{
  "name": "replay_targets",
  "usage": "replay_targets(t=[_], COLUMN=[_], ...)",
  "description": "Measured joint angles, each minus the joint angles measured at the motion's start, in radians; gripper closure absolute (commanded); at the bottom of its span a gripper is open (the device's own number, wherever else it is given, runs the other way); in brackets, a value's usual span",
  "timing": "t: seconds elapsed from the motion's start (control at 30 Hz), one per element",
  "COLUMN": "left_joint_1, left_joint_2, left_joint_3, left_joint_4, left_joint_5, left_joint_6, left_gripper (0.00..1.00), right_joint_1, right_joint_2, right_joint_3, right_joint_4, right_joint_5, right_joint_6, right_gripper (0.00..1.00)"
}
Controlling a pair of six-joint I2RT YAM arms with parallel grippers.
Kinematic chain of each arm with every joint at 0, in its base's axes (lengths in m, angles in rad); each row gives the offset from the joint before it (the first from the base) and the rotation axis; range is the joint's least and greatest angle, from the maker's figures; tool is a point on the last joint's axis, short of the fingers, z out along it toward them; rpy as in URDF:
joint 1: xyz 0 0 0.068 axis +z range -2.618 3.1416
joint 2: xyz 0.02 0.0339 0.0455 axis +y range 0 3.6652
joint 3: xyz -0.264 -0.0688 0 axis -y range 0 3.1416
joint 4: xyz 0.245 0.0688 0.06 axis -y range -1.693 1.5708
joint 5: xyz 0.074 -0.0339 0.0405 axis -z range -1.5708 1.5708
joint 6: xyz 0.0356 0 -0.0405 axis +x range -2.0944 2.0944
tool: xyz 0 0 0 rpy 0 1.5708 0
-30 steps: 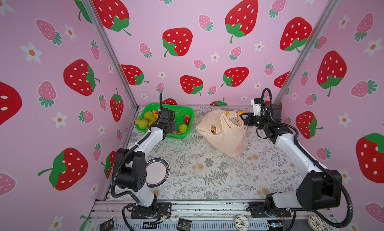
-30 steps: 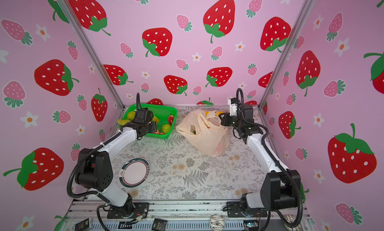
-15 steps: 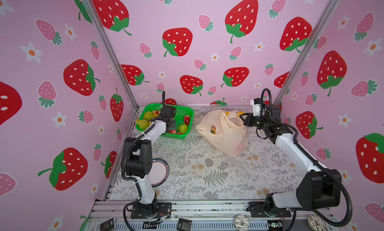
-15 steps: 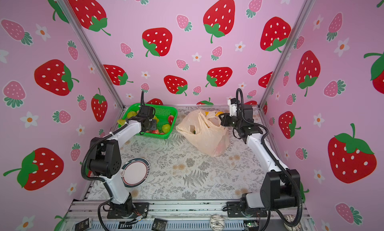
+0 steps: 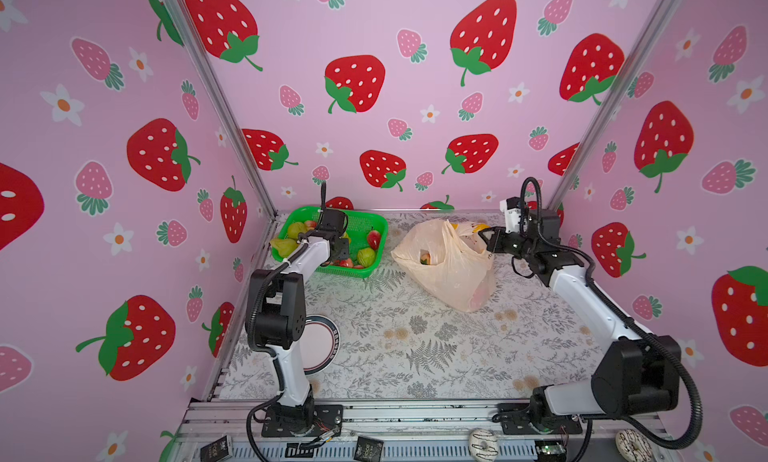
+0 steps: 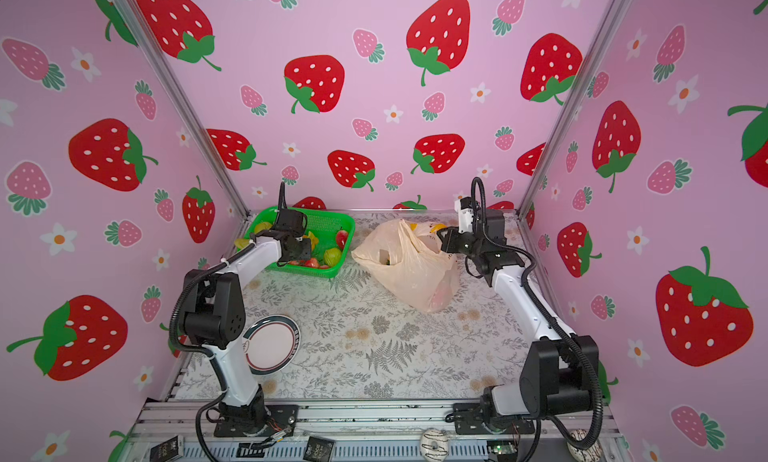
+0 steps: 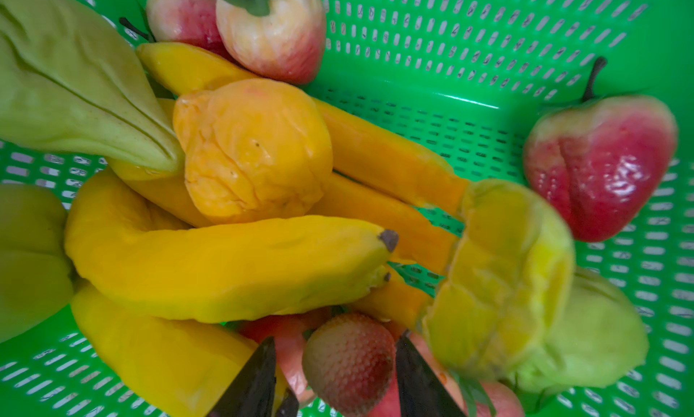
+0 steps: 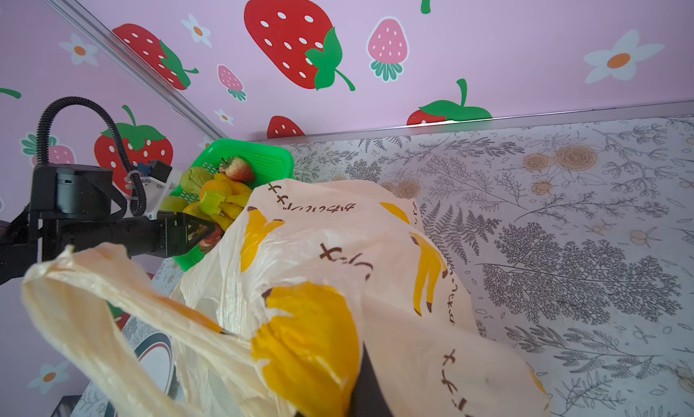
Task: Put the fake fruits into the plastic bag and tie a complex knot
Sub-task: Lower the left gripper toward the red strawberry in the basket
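Note:
Fake fruits fill the green mesh basket (image 5: 345, 270) (image 7: 450, 58): yellow bananas (image 7: 225, 268), an orange piece (image 7: 251, 152), red-pink apples (image 7: 597, 163) and a green pear (image 7: 75, 88). My left gripper (image 7: 338, 336) (image 5: 343, 252) is down in the basket, open, its jaws either side of a bumpy pink lychee (image 7: 349, 358). One finger touches it; a gap remains at the other. The peach plastic bag (image 5: 449, 264) (image 8: 338, 246) lies at the back with fruit (image 5: 424, 258) inside. My right gripper (image 5: 486, 235) (image 8: 360, 358) is shut on its upper edge. No knot is in view.
A round plate (image 5: 320, 343) lies at the front left, beside the left arm's base. Two doughnuts (image 5: 482, 443) sit on the front rail. The pink walls close in on the basket's back and left sides.
The left arm's elbow has swung in toward the middle, and its gripper has shifted within the basket while its jaws narrowed a little. The right arm and the bag have stayed still.

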Motion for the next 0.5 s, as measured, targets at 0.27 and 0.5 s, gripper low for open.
replay_targets(t=[0.27,0.5], left_joint_1=[0.0,0.0], left_joint_2=[0.0,0.0], left_joint_3=[0.0,0.005], left_joint_4=[0.001,-0.001], left_joint_5=[0.038,0.049], left_joint_6=[-0.003,-0.003], left_gripper=[0.55,0.59], right_joint_1=[0.0,0.0], right_joint_2=[0.0,0.0], right_joint_3=[0.0,0.0], right_joint_4=[0.0,0.0], right_joint_5=[0.0,0.0], right_joint_6=[0.0,0.0], right_gripper=[0.92,0.93])
